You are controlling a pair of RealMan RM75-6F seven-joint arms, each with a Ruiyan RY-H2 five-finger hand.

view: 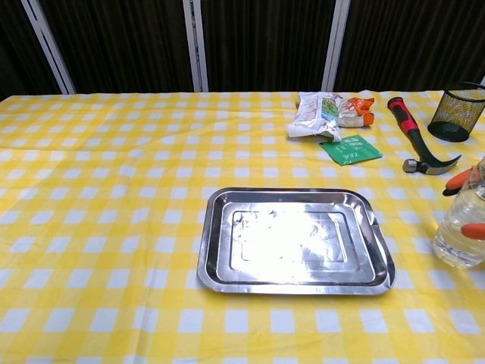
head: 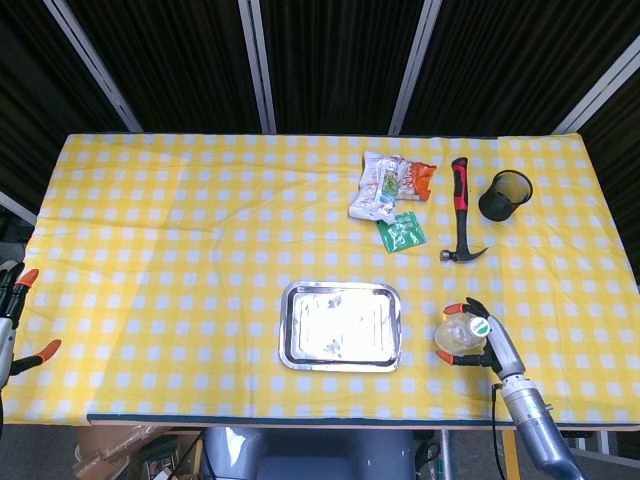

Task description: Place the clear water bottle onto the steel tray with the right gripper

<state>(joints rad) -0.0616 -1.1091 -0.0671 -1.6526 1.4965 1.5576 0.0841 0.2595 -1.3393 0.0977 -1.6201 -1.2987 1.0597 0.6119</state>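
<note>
Right of the tray (head: 341,325), on the cloth, stands the bottle (head: 459,332) w/ right hand (head: 485,340) fingers spread round it, grip not yet firm — next: close, lift, carry left onto tray; left hand (head: 12,320) idle, fingers apart

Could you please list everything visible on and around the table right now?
Steel tray: one, silver, front centre of table.
Clear water bottle: one, transparent with green-marked cap, right of the tray.
Snack packets: a few, white and orange, far centre-right.
Green sachet: one, beside the packets.
Hammer: one, red and black handle.
Mesh cup: one, black, far right.
Tablecloth: one, yellow and white checks.
Right hand: orange fingertips around the bottle.
Left hand: off the table's left edge.
</note>
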